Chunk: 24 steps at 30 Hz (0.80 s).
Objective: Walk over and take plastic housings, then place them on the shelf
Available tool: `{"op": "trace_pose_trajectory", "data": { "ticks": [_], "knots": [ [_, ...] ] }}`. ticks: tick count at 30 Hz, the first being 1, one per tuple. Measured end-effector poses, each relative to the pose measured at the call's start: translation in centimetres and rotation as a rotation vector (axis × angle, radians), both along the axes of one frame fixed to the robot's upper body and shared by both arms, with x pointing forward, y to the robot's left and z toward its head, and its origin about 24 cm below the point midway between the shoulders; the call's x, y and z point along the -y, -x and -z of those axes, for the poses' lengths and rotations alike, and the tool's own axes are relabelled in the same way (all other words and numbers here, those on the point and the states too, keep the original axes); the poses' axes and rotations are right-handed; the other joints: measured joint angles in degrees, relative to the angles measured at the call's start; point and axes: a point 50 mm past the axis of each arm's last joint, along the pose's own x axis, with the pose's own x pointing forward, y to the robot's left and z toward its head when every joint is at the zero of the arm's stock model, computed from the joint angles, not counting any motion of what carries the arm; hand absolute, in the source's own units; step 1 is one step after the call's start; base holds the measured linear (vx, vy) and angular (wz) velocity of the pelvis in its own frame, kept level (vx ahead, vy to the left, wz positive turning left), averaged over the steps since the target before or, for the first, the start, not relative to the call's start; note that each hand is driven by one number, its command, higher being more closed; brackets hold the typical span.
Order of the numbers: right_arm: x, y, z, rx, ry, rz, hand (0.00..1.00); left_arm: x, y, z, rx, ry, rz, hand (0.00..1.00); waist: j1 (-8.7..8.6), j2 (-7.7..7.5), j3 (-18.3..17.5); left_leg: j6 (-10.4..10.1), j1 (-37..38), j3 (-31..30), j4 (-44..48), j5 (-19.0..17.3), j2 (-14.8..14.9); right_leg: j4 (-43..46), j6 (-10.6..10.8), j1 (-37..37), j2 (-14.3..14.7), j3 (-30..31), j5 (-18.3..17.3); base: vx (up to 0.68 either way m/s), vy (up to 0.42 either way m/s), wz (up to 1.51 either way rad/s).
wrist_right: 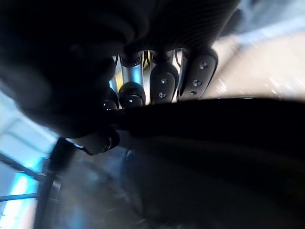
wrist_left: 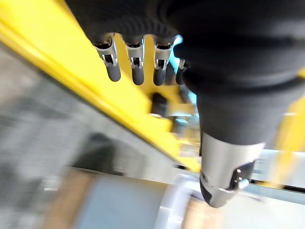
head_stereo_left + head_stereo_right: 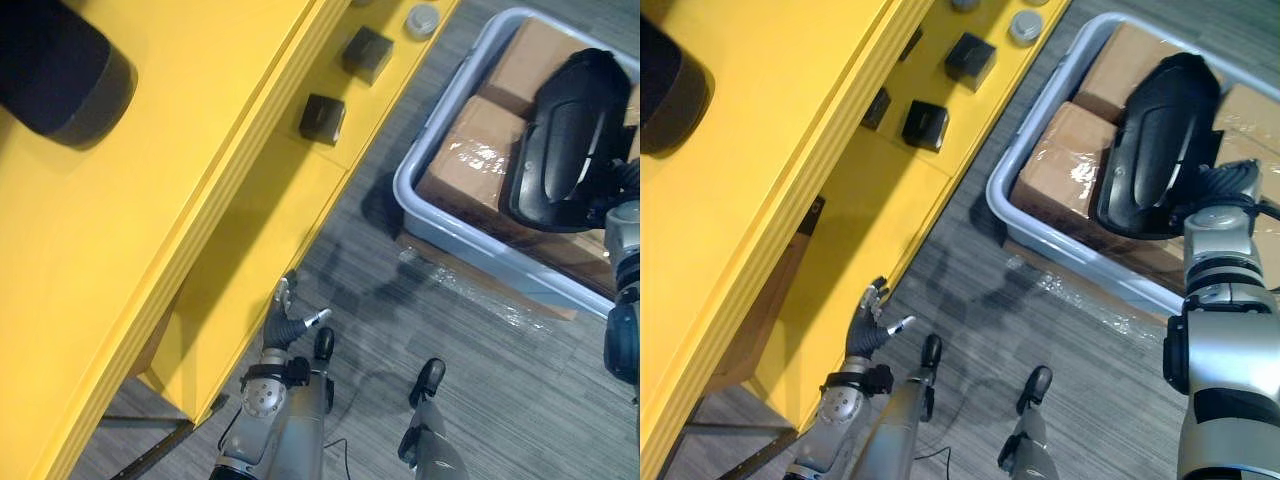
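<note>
— Where is the housing at this moment?

— You find the black plastic housing (image 3: 1155, 140) at the right, held up over the grey tote (image 3: 1002, 192). The right hand (image 3: 1230, 188) is at its near right edge.

— How do the fingers stand there?

— In the right wrist view you see the fingers (image 1: 163, 82) bent down on the dark edge of the housing and the thumb under it, so they are clamped on it.

— And what lies below it?

— In the tote you see cardboard boxes (image 3: 1062, 152) under clear wrap. The tote stands on the grey carpet floor (image 3: 1110, 345).

— The other hand?

— The left hand (image 3: 870, 328) hangs low, beside the near edge of the yellow shelf (image 3: 760, 190). Its fingers (image 2: 137, 67) are straight and apart, and they hold nothing.

— What do you have on the shelf?

— On the lower board there are four small black boxes (image 3: 926, 124) and, farther, a grey round cap (image 3: 1026, 26). On the top board, at the far left, lies a dark rounded object (image 3: 60, 72).
</note>
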Motion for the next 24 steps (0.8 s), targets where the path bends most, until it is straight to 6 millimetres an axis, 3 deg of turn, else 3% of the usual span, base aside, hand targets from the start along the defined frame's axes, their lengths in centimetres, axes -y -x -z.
{"op": "trace_pose_trajectory", "data": {
  "ticks": [4,7,12,14,24],
  "knots": [
    [-3.2,-1.1,-0.4,0.018,0.15,-0.061,1.0,0.2,-0.6,-1.7,0.059,0.062,0.03,0.0,-2.3,-0.63,-0.4,-0.4,5.8,1.6,-3.9,1.5,0.4,0.0,-0.3,3.0,0.1,1.2,-0.2,0.05,-0.046,-0.15],
    [-5.3,-1.6,-0.8,0.035,0.247,-0.103,1.0,1.1,-1.4,-2.5,0.07,0.099,0.095,0.0,-3.74,-2.36,-1.4,-1.0,9.0,2.4,-6.9,2.9,0.5,0.0,-1.8,4.4,0.3,1.3,-1.3,0.03,-0.052,-0.11],
    [-11.2,-2.5,0.8,0.046,0.405,-0.254,1.0,2.3,-4.3,-0.6,-0.094,0.181,0.189,0.0,-6.65,-5.86,-5.0,-2.0,14.8,4.6,-13.0,5.5,1.3,0.0,-2.6,6.1,1.1,2.9,-2.4,0.0,-0.031,-0.19],
    [-13.6,-2.5,2.3,0.044,0.438,-0.323,1.0,2.2,-6.0,0.3,-0.201,0.268,0.191,0.0,-8.36,-7.24,-6.6,-2.3,17.6,5.4,-15.3,6.4,1.3,0.0,-2.8,7.4,1.1,3.1,-3.5,0.0,-0.01,-0.17],
    [-21.0,-0.8,6.6,0.077,0.471,-0.57,1.0,2.4,-8.0,0.5,-0.308,0.444,0.175,0.0,-11.12,-8.12,-14.4,-3.1,24.4,8.1,-20.9,7.9,2.1,-0.1,-2.9,10.1,2.1,4.6,-4.0,0.01,0.018,-0.13]
  ]
}}
